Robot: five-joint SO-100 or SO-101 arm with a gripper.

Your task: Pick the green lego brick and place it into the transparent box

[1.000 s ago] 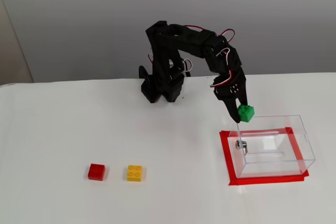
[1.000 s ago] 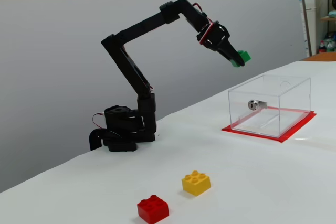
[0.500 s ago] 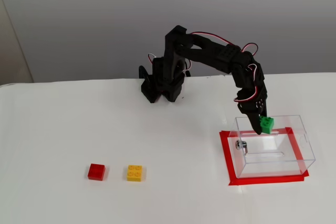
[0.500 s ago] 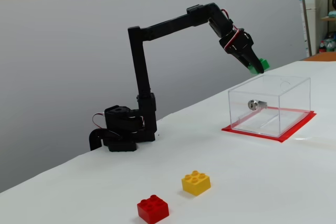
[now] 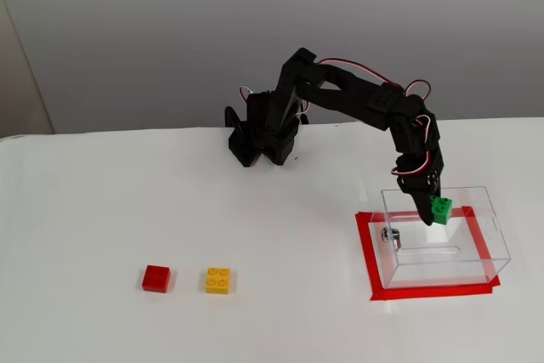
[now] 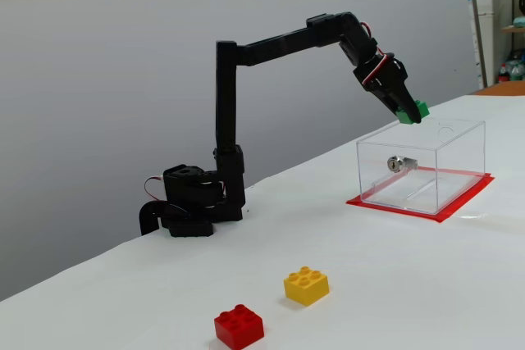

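The green lego brick hangs in the air, pinched at the tip of my black gripper, which is shut on it. It sits just above the open top of the transparent box, over the box's far half. The box is a clear rectangular container with a small metal fitting on one wall, standing on a red tape outline. The arm reaches out from its base with the gripper pointing down.
A red brick and a yellow brick lie side by side on the white table, far from the box. Shelving stands behind the table's far end in a fixed view.
The arm has stretched further out, carrying the green brick from above the box's edge to a spot above its open top. The gripper stayed shut on the brick.
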